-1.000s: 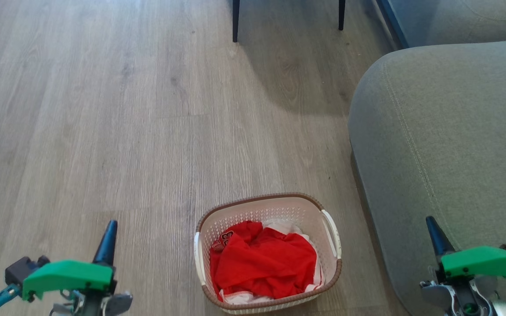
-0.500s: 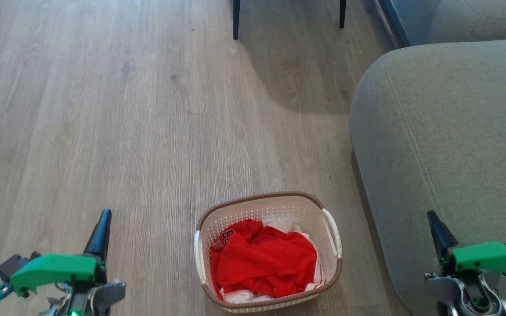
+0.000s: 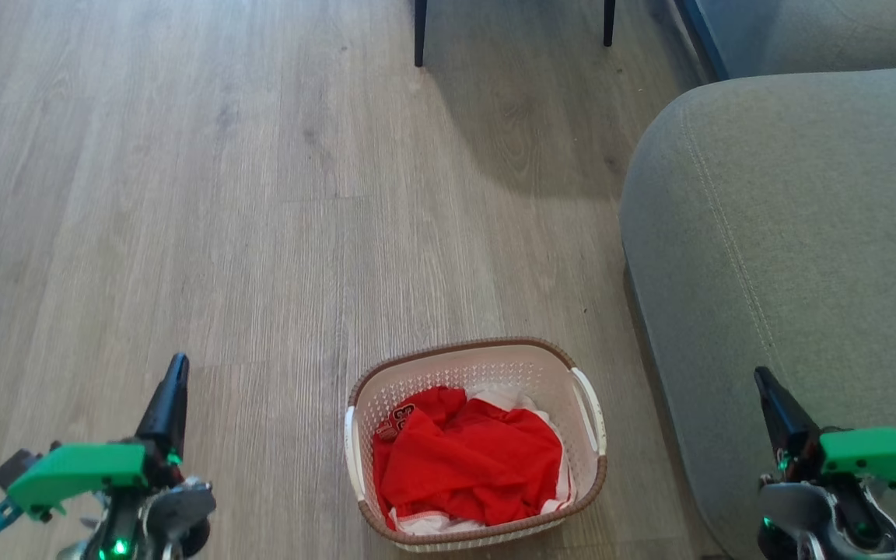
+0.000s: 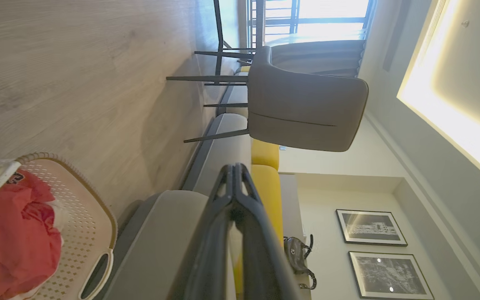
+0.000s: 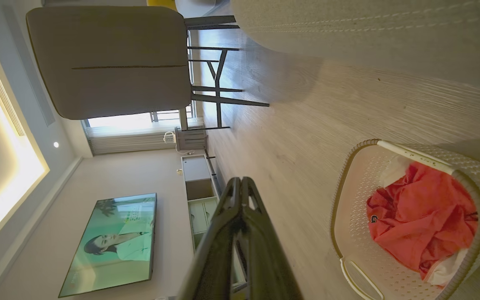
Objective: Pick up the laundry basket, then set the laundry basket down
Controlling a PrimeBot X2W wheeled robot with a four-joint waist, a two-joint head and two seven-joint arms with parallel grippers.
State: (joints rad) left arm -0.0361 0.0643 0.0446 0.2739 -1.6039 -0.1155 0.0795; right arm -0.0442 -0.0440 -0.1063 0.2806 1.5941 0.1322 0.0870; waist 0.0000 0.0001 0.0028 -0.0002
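Left tool [image 3: 176,367] tip risen, right tool [image 3: 762,378] slightly too, both pinched closed, empty, laundry basket [image 3: 463,376] unmoved between them

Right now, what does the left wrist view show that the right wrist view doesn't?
Left wrist view, not the right: two framed pictures, yellow cushions, a dark handbag. Right wrist view, not the left: a television, a white cabinet. Both: the laundry basket with red clothes, the grey chair, the grey sofa, wooden floor.
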